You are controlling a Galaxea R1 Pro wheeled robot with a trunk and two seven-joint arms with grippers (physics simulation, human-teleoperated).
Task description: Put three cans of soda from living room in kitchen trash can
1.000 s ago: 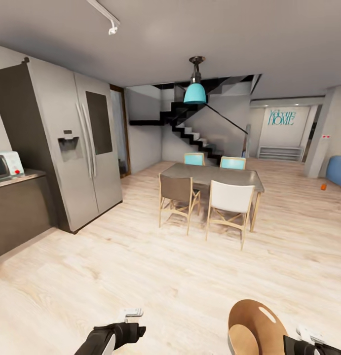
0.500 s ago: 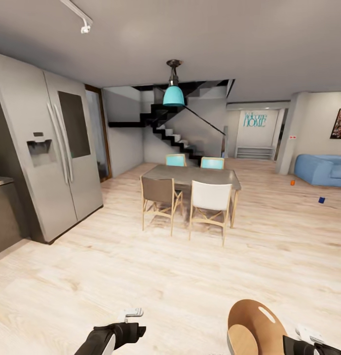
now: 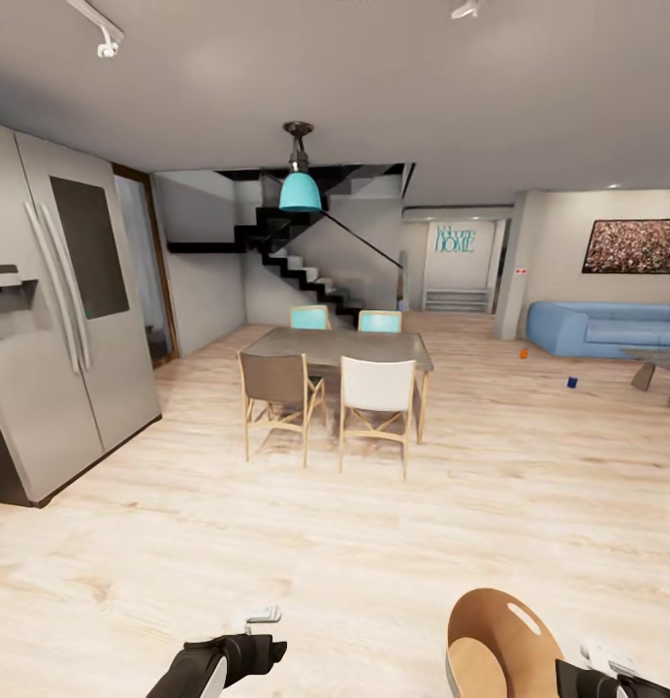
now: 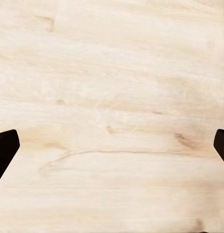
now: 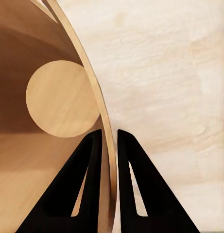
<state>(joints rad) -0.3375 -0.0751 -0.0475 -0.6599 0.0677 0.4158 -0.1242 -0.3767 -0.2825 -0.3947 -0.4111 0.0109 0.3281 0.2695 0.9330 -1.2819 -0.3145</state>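
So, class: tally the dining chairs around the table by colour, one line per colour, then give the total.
Turquoise chairs: 2
Brown chair: 1
White chair: 1
Total: 4

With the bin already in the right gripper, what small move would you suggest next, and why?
Probably drive toward the blue sofa: the right gripper clamps the trash can wall, and a small orange can sits on the floor there.
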